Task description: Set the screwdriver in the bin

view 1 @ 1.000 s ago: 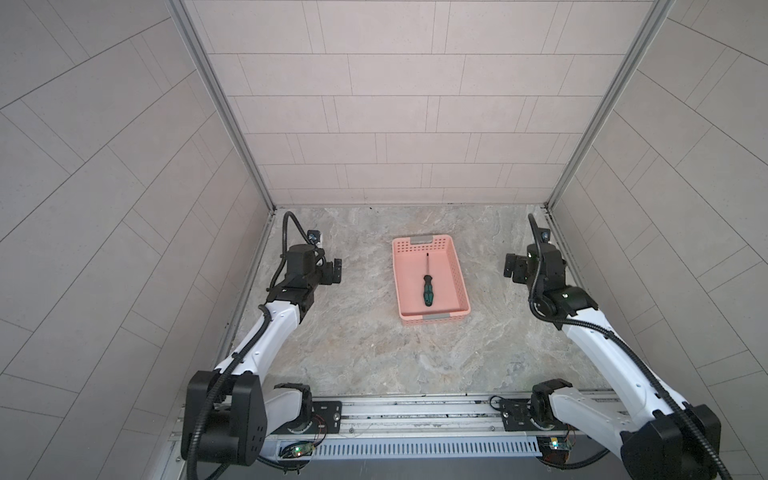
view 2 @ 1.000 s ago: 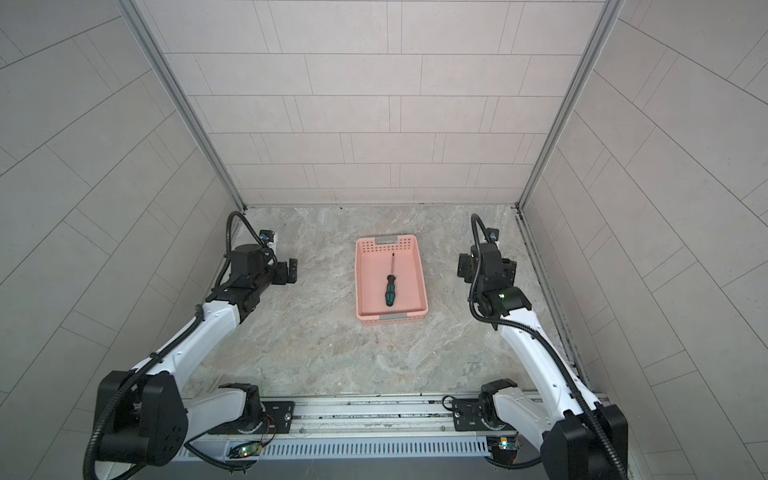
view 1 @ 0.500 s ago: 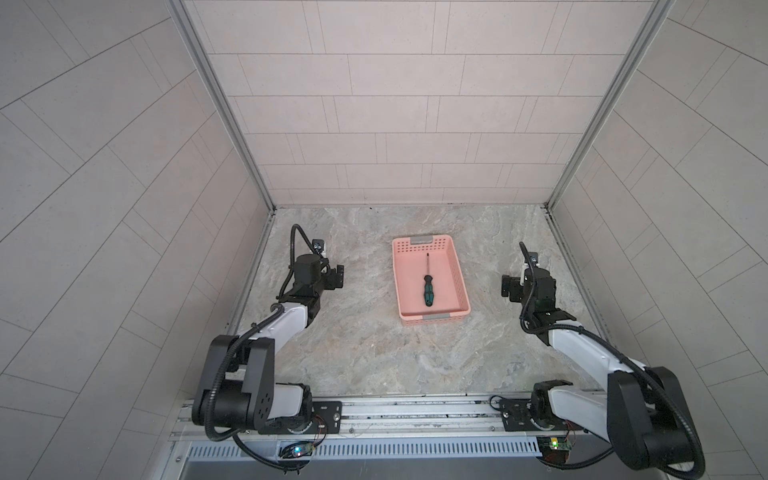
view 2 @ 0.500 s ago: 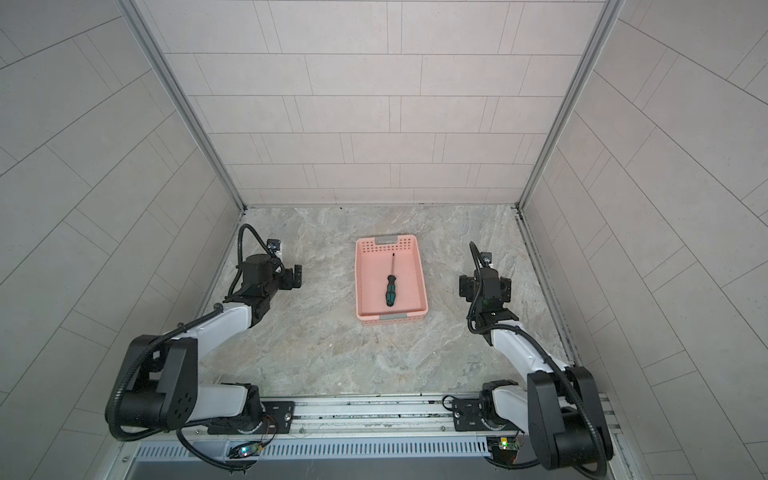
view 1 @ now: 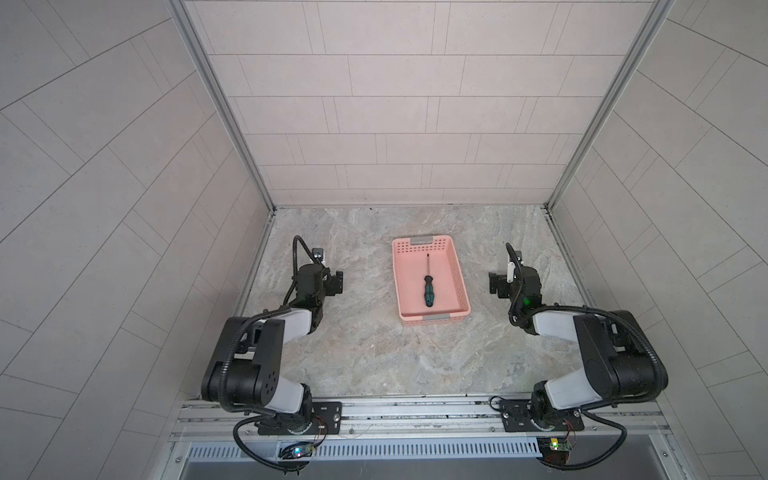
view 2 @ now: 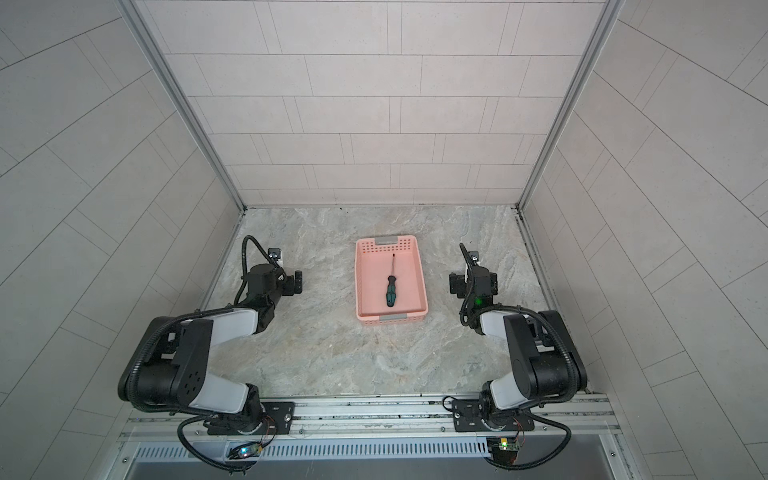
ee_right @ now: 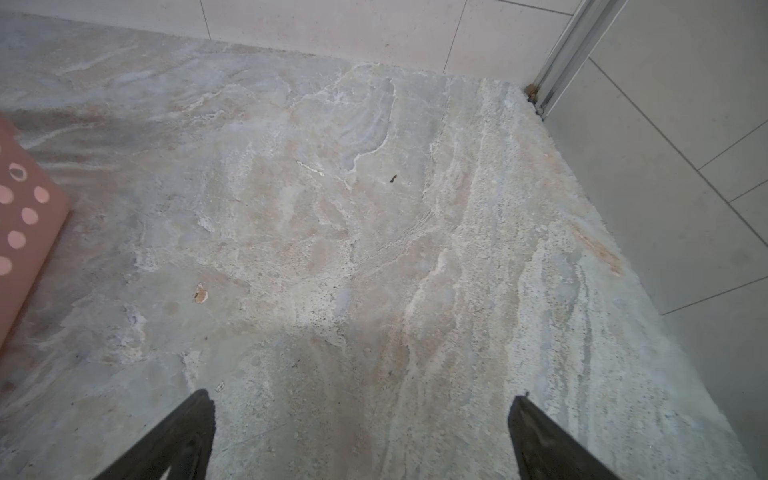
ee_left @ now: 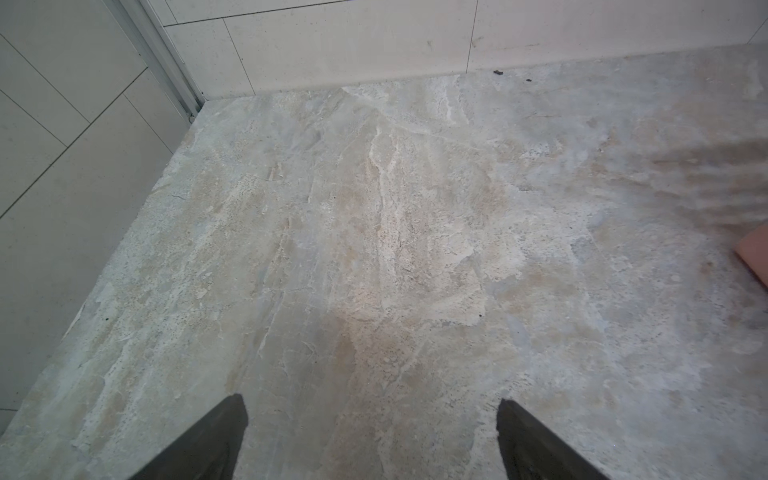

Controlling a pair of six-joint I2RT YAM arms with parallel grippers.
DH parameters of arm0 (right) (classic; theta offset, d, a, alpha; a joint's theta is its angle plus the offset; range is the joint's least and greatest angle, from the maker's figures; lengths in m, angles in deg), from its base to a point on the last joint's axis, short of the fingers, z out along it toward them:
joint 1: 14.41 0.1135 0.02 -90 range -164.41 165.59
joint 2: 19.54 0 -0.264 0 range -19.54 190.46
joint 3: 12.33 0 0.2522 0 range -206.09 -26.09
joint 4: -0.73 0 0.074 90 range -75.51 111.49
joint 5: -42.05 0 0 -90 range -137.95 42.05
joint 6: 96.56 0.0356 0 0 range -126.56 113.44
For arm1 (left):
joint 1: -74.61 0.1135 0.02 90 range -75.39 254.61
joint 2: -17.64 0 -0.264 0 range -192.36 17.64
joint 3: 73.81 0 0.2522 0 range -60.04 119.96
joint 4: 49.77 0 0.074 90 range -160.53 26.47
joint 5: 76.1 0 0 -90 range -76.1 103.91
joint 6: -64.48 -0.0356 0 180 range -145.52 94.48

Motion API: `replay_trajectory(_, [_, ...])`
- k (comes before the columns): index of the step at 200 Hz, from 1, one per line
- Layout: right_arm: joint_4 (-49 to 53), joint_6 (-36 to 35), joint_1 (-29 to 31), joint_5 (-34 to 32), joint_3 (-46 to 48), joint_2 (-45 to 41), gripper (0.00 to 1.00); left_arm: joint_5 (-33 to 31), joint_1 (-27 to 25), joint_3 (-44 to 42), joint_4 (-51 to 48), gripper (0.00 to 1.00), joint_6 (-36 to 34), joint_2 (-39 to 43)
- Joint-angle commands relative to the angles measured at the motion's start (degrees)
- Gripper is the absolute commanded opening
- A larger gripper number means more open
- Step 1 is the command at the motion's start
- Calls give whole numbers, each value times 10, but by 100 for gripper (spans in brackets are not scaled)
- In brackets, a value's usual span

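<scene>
The screwdriver (view 1: 428, 291) (view 2: 390, 291), green and black handle nearest the front, lies flat inside the salmon-pink bin (view 1: 448, 282) (view 2: 410, 282) at the table's middle in both top views. My left gripper (view 1: 332, 283) (view 2: 294, 282) rests low to the left of the bin, well apart from it. My right gripper (view 1: 498, 284) (view 2: 457, 284) rests low on the bin's right. In the wrist views the left gripper (ee_left: 370, 405) and the right gripper (ee_right: 361, 399) are open over bare stone, with only a bin corner (ee_left: 754, 253) (ee_right: 25, 216) at the frame's edge.
Tiled walls close the table on three sides, with metal corner posts (view 1: 266, 199) (view 1: 552, 199) at the back. A metal rail (view 1: 415, 411) carrying both arm bases runs along the front edge. The marbled tabletop (view 1: 374, 353) lies in front of the bin.
Both arms have come down a little, so the grippers sit lower beside the bin. The screwdriver and the bin have not moved.
</scene>
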Motion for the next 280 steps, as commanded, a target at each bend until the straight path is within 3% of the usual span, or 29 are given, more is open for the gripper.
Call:
replay_trajectory(1, [-52,-14,-4,22,10,-2,100,6,1,-22,74,100,-10,-11])
replay_trajectory(58, [-46,3,-22,32,2,5,100,53,39,4,52,100,23,-39])
replay_trajectory(91, [-46,4,-22,31,2,6,100,16,41,10,42,100,38,-41])
replay_trajectory(128, [-44,2,-20,27,1,5,100,15,39,8,42,100,37,-39])
replay_trajectory(161, [-57,-14,11,-26,10,2,100,13,37,7,43,100,35,-37])
replay_trajectory(211, [-38,4,-16,12,-4,8,100,13,38,4,45,100,35,-33])
replay_trajectory(251, [-39,1,2,-36,-3,6,100,12,37,4,45,100,35,-34])
replay_trajectory(280, [-39,2,2,-35,-3,6,100,13,37,4,45,100,35,-34])
